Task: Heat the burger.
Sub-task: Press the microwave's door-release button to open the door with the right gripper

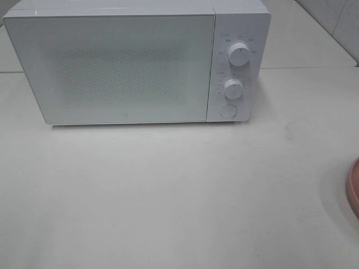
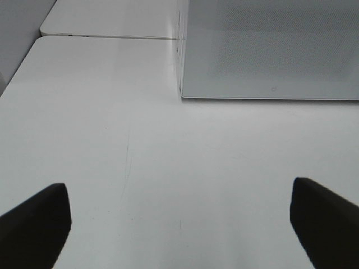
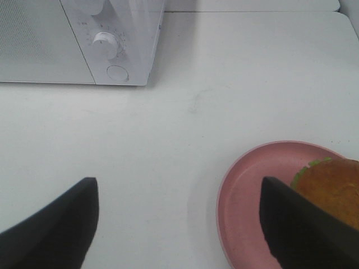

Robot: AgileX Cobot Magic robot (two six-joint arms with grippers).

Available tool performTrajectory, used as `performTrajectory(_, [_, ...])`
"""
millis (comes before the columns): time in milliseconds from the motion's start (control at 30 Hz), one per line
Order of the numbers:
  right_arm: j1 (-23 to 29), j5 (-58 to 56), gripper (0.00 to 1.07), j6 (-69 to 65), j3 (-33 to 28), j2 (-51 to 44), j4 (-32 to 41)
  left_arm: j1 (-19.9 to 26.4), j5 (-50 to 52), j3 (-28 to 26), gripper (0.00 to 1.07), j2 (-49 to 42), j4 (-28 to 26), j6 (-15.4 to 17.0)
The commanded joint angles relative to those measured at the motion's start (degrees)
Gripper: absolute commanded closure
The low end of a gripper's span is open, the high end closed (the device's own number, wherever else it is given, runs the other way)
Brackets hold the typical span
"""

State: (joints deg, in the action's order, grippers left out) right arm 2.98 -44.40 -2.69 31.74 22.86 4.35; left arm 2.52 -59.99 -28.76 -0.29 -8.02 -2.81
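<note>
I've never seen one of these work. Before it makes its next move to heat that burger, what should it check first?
1. Microwave door open: not ok, it is shut.
2. Space inside free: cannot tell, the door hides it.
3. Burger sits on the pink plate: ok.
4. Left pincer open and empty: ok.
5. Right pincer open and empty: ok.

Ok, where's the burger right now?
The burger sits on the pink plate in the right wrist view; the exterior high view shows only the plate's rim at its far right edge, right of the microwave.
</note>
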Motion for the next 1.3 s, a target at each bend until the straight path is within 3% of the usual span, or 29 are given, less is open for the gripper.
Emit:
performTrajectory(33, [-0.4, 2.9, 0.32, 0.9, -0.1, 1.6, 0.1, 0.1, 0.6, 0.2, 0.09, -1.2, 0.2, -0.1])
performTrajectory(500, [-0.4, 12.9, 0.32, 0.9, -0.1, 11.3, 0.0, 0.1, 0.6, 0.2, 0.09, -1.2, 0.2, -0.1])
performTrajectory(1033, [-0.4, 32.1, 0.32, 0.9, -0.2, 26.0, -1.0, 0.1, 0.6, 0.2, 0.09, -1.2, 0.2, -0.1])
performTrajectory(1300, [3.0, 42.1, 0.32, 0.9, -0.2, 33.2, -3.7, 0.1, 0.6, 0.2, 0.09, -1.2, 0.2, -0.1])
